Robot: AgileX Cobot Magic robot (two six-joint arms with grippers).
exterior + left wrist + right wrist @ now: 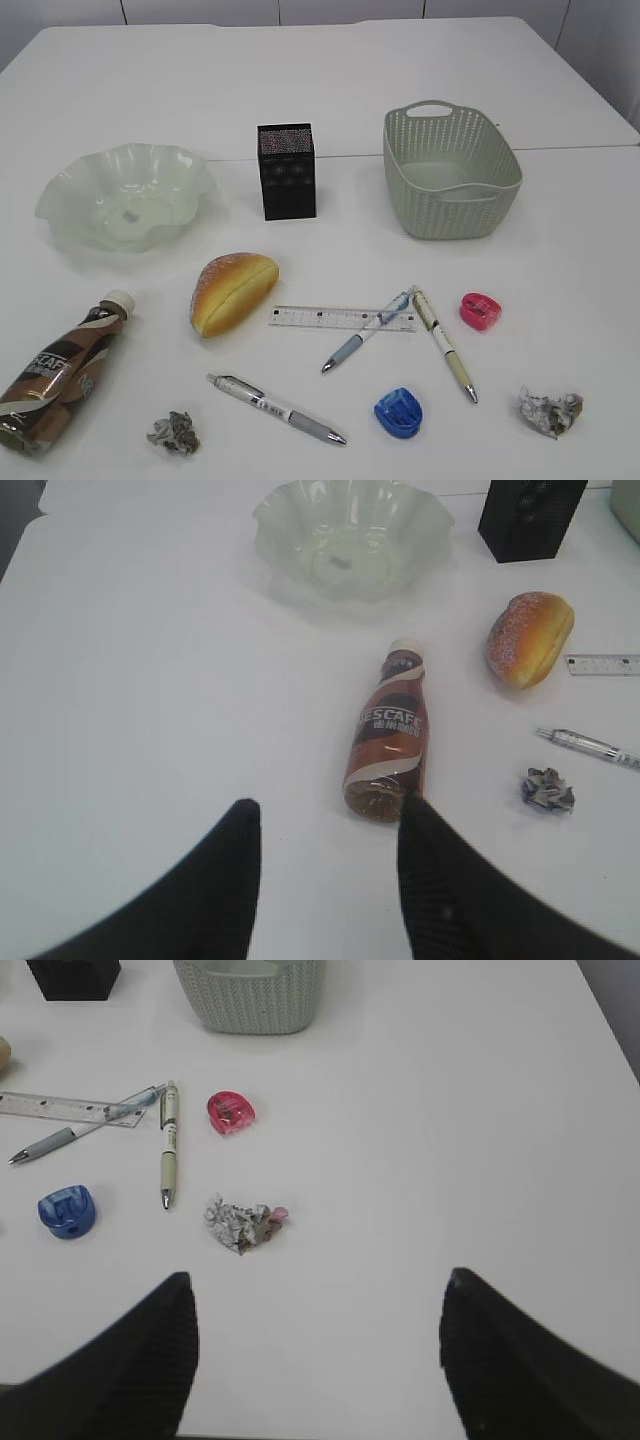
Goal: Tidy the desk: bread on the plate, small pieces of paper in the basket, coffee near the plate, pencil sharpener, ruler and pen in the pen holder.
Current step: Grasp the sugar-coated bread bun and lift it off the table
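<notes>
L hand (pixel 325 880) part open, R hand (pixel 318 1360) wide open, both empty

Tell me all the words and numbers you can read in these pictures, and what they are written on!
"NESCAFE": on the brown label of the coffee bottle, lying on its side.
Smaller print under that word on the bottle: too blurred to read.
Ruler: dark markings show, but the numbers are too small to read.
Pens: any print on the barrels is too small to read.
Nothing else shows writing.

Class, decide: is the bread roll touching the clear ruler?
Apart. The exterior view shows bare white table between the roll and the ruler's left end.
</notes>
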